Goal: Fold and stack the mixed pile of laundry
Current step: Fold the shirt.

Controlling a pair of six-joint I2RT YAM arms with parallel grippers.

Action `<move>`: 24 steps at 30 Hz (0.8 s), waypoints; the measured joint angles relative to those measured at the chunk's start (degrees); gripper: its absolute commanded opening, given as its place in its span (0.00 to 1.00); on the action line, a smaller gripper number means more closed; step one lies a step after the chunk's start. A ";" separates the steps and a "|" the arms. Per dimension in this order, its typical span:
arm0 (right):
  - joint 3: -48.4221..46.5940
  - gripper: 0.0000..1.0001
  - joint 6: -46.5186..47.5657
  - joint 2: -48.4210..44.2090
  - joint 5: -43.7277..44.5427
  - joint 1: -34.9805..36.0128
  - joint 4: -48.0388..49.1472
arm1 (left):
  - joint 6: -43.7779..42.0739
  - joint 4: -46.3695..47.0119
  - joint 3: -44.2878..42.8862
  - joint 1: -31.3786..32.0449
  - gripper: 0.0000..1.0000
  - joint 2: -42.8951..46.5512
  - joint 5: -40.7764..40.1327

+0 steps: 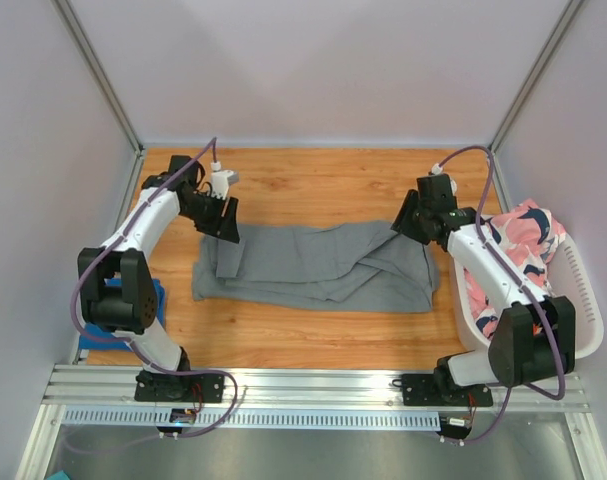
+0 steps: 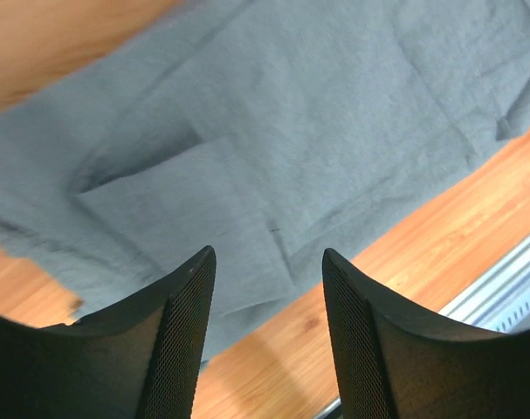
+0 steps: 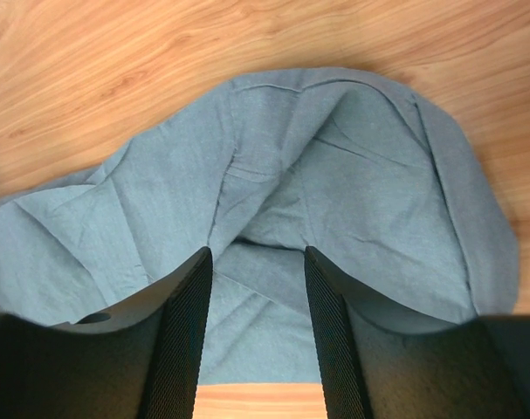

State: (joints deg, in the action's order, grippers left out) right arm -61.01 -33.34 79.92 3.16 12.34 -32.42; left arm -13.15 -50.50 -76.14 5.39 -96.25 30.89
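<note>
- Grey garment point(image 1: 318, 268) lies spread and creased across the middle of the wooden table point(image 1: 313, 180);
- left gripper point(image 2: 269, 262) hangs over its left end, jaws apart, holding nothing;
- right gripper point(image 3: 258, 262) over its right end, likewise released;
- pink patterned garment point(image 1: 528, 232) sits in the white basket point(image 1: 586, 300), right side.

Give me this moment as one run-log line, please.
grey garment: lying on table | left fingers: open over its left end, empty | right fingers: open over its right end, empty | pink patterned garment: in basket
</note>
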 measured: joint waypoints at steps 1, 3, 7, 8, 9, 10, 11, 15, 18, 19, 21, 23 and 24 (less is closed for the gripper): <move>-0.66 0.49 0.20 -0.11 0.52 0.00 -1.25 | 0.09 0.11 -0.52 -0.74 0.62 0.28 -0.37; -1.38 0.49 0.28 -0.55 1.57 0.02 -3.28 | 0.33 0.44 -1.16 -2.69 0.64 1.09 -1.57; -1.51 0.46 0.17 -2.27 3.72 0.00 -8.83 | 0.52 1.75 -1.75 -6.23 0.65 1.42 -7.54; -1.49 0.45 0.09 -2.69 4.20 0.02 -10.23 | 0.57 1.95 -1.95 -6.58 0.66 1.11 -9.03; -1.38 0.44 -0.07 -3.06 4.48 0.11 -11.08 | 0.68 2.45 -2.23 -6.78 0.66 0.37 -10.78; -1.05 0.44 -0.26 -3.52 4.90 0.31 -11.96 | 0.85 2.71 -2.62 -6.78 0.67 -0.42 -11.74; -0.55 0.43 -0.44 -3.96 5.22 0.46 -12.81 | 1.03 3.13 -3.39 -6.67 0.69 -1.92 -12.76; 2.43 0.45 -1.38 -4.59 6.47 1.79 -16.09 | 1.57 4.07 -7.58 -6.49 0.70 -9.35 -15.17; 6.29 0.47 -1.79 -4.52 6.56 2.25 -16.79 | 1.70 5.27 -10.38 -6.49 0.70 -14.60 -16.46; 7.32 0.46 -1.86 -4.31 6.58 2.25 -16.79 | 1.70 5.53 -10.73 -6.49 0.70 -15.76 -16.46; 9.40 0.42 -2.01 -2.93 6.58 2.25 -16.57 | 1.73 5.81 -10.80 -6.51 0.69 -17.38 -16.39; 10.56 0.33 -2.29 -0.15 6.36 2.23 -15.85 | 1.73 5.84 -10.80 -6.49 0.65 -18.49 -16.06; 10.64 0.30 -2.38 1.81 6.32 2.21 -15.50 | 1.70 5.88 -10.73 -6.43 0.61 -18.84 -15.74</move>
State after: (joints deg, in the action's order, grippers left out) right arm -50.37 -35.73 81.73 9.47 14.55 -47.92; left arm -11.44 -44.62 -86.87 -1.04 -115.09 15.16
